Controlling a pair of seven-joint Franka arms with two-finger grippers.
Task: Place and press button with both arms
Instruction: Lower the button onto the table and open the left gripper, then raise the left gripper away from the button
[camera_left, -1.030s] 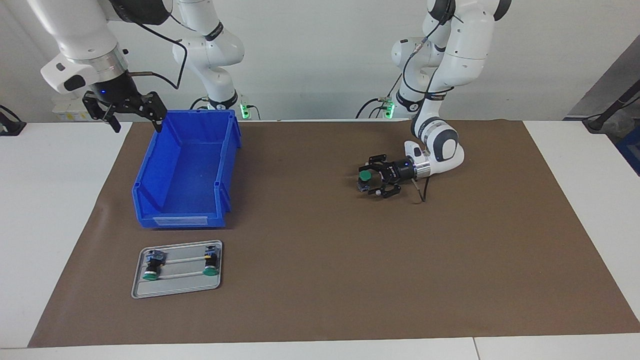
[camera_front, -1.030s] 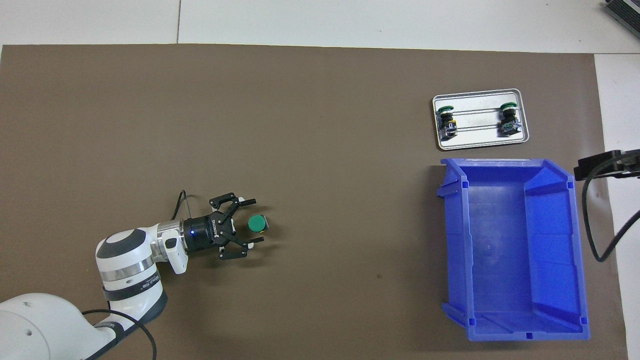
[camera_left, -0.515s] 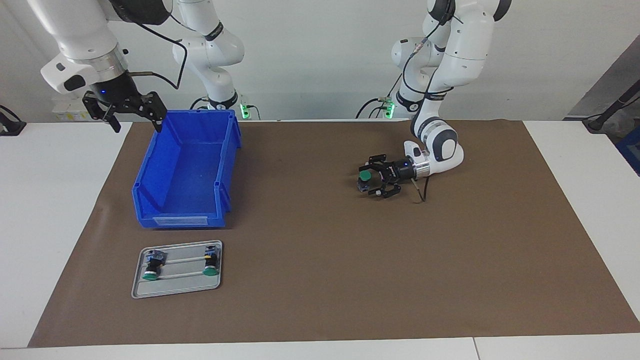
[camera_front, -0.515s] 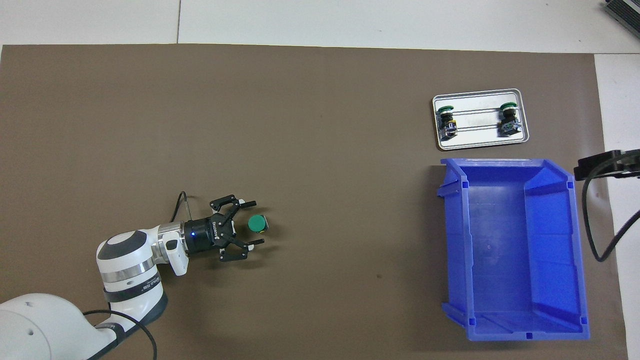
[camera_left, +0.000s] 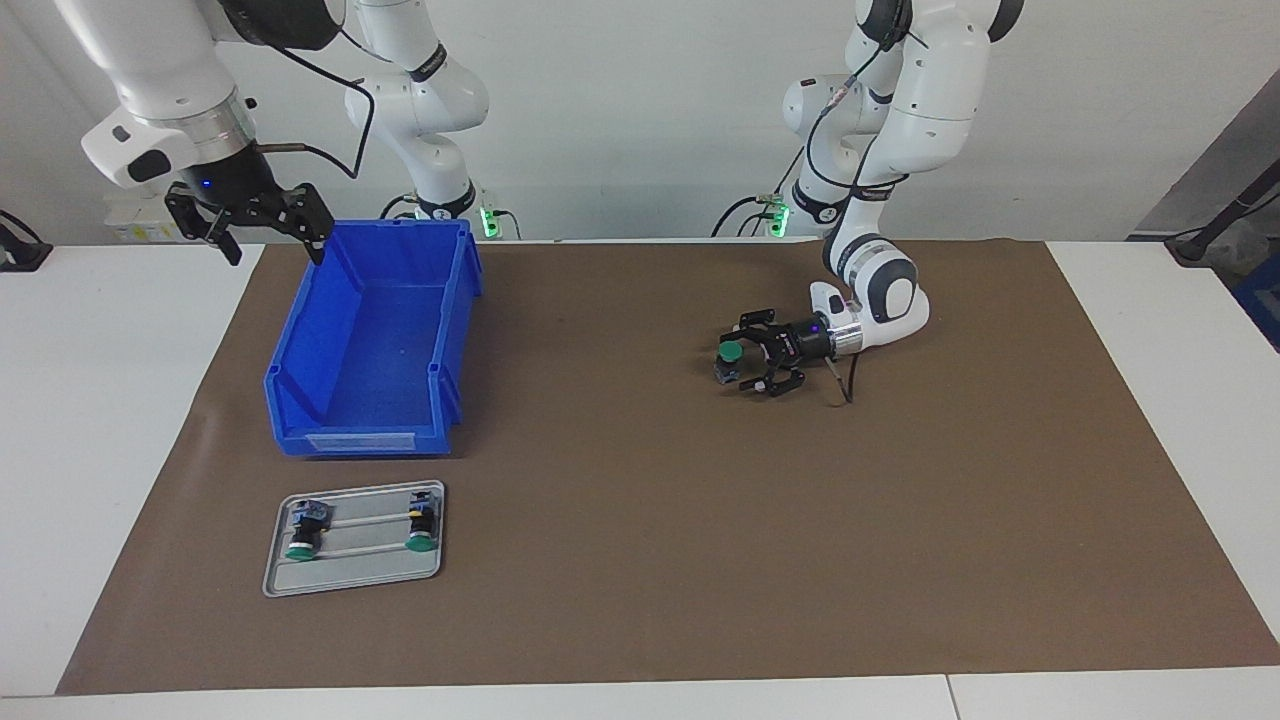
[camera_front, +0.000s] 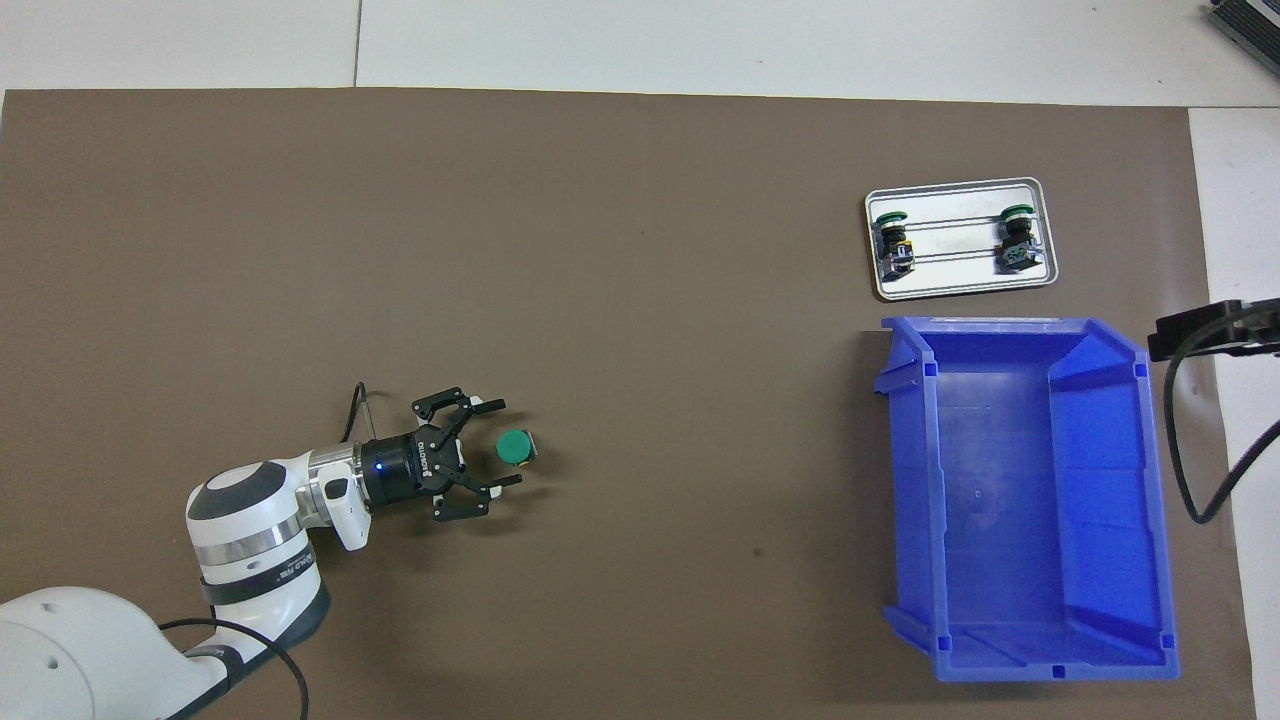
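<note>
Facing view
left arm (camera_left: 880, 290): folded low over the brown mat (camera_left: 650, 560), forearm near level, wrist pointing toward the right arm's end of the tabletop (camera_left: 90, 420).
left pincer (camera_left: 748, 366): low at the mat, fingers spread wide either side of the button (camera_left: 729, 360); gaps show, nothing gripped.
button: stands upright on the mat, green cap up, long axis vertical; well apart from the blue bin (camera_left: 375, 340).
right arm (camera_left: 165, 95): waits raised at its own end.
right pincer (camera_left: 262, 240): over the tabletop edge beside the bin, fingers spread, empty.

Overhead view
left arm (camera_front: 255, 515): comes in from the bottom corner, wrist horizontal.
left pincer (camera_front: 500, 443): open, fingertips flank the button (camera_front: 515, 448), no contact visible.
button: cap faces the camera, round green disc; body mostly hidden beneath.
right pincer (camera_front: 1215, 330): only a black part shows at the frame edge beside the bin (camera_front: 1020, 500).
tray (camera_front: 960, 285): farther from the robots than the bin, two other buttons (camera_front: 893, 243) lying flat in it.
</note>
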